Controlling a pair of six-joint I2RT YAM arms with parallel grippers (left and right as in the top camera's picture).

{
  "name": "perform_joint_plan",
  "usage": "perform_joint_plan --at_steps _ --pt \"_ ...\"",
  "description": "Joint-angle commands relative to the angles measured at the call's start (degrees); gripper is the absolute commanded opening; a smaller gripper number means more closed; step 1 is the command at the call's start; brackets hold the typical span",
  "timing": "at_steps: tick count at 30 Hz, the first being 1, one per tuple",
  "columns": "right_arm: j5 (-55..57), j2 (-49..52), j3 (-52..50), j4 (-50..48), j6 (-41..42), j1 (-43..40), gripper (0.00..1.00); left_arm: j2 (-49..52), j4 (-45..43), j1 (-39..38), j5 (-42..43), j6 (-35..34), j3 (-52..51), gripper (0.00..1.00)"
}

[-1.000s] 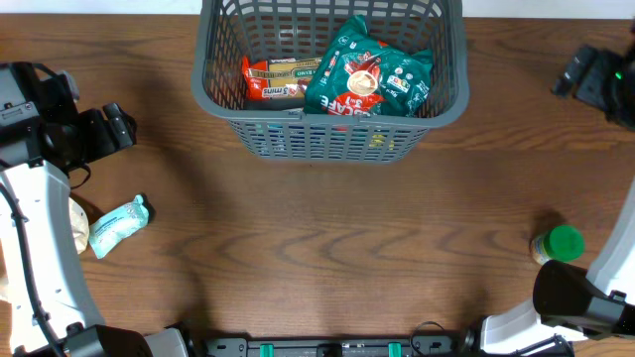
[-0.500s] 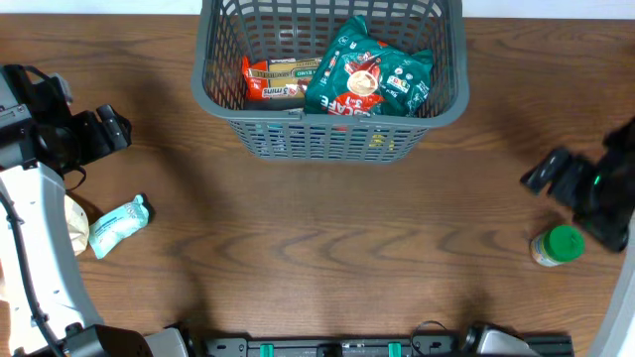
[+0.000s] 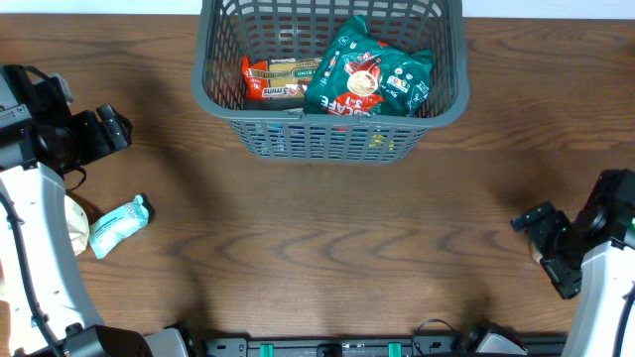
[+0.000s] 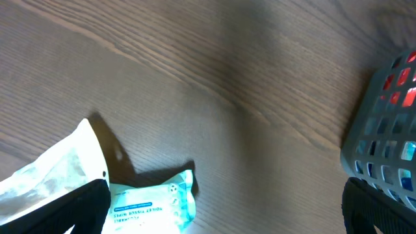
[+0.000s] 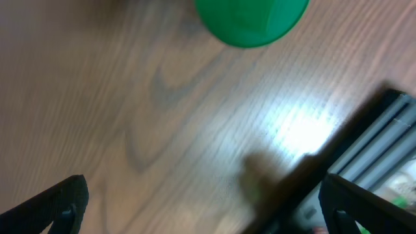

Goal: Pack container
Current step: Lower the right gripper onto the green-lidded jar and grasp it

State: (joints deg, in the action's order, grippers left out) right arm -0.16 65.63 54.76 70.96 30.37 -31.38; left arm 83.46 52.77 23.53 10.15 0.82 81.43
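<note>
Right tool point(image 3: 546, 250) is spread wide and empty, low over the green-capped jar point(image 5: 250, 19) at the near right of the worktop point(image 3: 347, 248).
The wrist view shows the cap off toward the frame's top edge, not between the fingers. Centre it first, then close below the cap, keeping the jar upright. The container point(image 3: 327, 139) sits far centre, two packets inside. Left tool point(image 3: 116, 129) is fully open and empty at the left.

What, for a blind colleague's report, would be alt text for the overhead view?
A dark grey basket at the table's far edge holds an orange packet and a green pouch. A pale blue packet lies near the open left gripper; right gripper open too.
</note>
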Motion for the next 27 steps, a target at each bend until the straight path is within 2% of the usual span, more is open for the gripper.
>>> perform_joint_plan --at_steps 1,12,27 --pt "0.55 0.85 -4.07 -3.41 1.57 -2.60 0.99 -0.87 0.31 0.28 -0.07 -0.72 0.22 0.99" --pt "0.13 7.85 -5.46 -14.36 1.79 -5.05 0.99 -0.87 0.35 0.28 -0.07 -0.68 0.22 0.99" --pt "1.46 18.38 -5.46 -20.65 2.43 -5.84 0.99 -0.85 0.35 0.28 -0.11 -0.70 0.22 0.99"
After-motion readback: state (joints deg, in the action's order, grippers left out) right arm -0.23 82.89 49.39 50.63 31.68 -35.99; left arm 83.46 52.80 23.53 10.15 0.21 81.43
